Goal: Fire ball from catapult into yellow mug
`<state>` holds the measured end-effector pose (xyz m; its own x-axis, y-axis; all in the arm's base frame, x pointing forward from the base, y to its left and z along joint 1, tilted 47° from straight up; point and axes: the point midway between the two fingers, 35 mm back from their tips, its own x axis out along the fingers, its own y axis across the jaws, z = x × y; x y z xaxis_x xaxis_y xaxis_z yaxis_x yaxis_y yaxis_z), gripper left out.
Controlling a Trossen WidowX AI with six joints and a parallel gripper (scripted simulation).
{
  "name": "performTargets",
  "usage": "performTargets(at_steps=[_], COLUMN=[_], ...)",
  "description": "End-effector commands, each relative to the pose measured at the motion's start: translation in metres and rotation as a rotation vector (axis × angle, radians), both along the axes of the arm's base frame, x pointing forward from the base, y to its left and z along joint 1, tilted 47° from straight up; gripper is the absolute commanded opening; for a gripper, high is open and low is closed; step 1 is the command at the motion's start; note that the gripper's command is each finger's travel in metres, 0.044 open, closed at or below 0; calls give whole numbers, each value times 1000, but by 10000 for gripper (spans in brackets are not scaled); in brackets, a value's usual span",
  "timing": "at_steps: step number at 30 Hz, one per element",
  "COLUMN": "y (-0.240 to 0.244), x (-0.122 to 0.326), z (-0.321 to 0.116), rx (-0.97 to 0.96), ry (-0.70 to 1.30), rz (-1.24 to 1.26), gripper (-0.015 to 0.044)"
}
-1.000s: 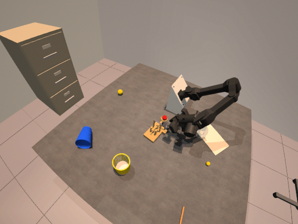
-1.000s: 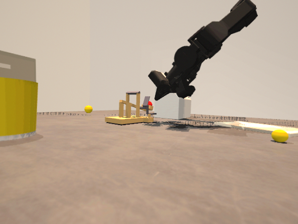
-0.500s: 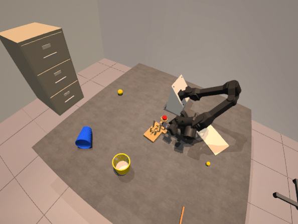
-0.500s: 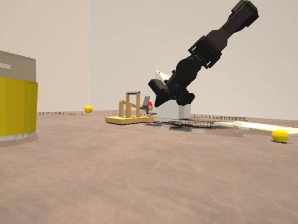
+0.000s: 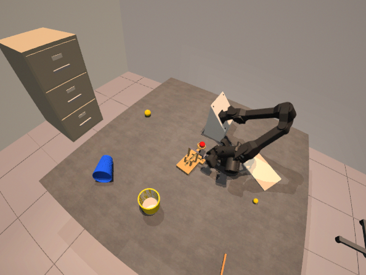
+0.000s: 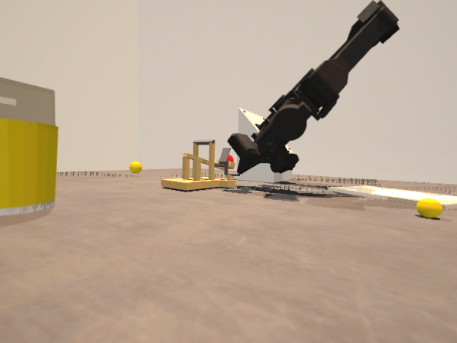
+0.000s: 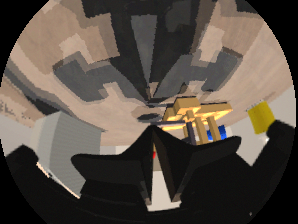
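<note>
black two-fingered tool (image 5: 204, 157) (image 6: 239, 173) (image 7: 152, 128) — pressed together, beside wooden catapult (image 5: 188, 163) (image 6: 198, 184) (image 7: 220, 108) | nudge trigger gently (red ball (image 5: 202, 144) (image 6: 230, 158) (image 7: 154, 155) loaded) — keep base unturned

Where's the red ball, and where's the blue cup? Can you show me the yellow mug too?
Red ball (image 5: 202, 144) (image 6: 230, 158): top and exterior views, on its visible side.
Blue cup (image 5: 104, 168): top view, on its outer wall.
Yellow mug (image 5: 150, 211) (image 6: 27, 165): top and exterior views, on its outer wall.
</note>
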<state>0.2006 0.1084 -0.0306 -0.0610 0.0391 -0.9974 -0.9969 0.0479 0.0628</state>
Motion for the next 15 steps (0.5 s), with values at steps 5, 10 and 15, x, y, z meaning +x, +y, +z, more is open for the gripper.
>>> performTargets(at_steps=[5, 10, 15], y=[16, 4, -30], x=[-3, 9, 8], z=[-17, 21, 102], rx=[2, 2, 0], ry=[5, 1, -3], rz=[-2, -1, 1], gripper=[0, 0, 0])
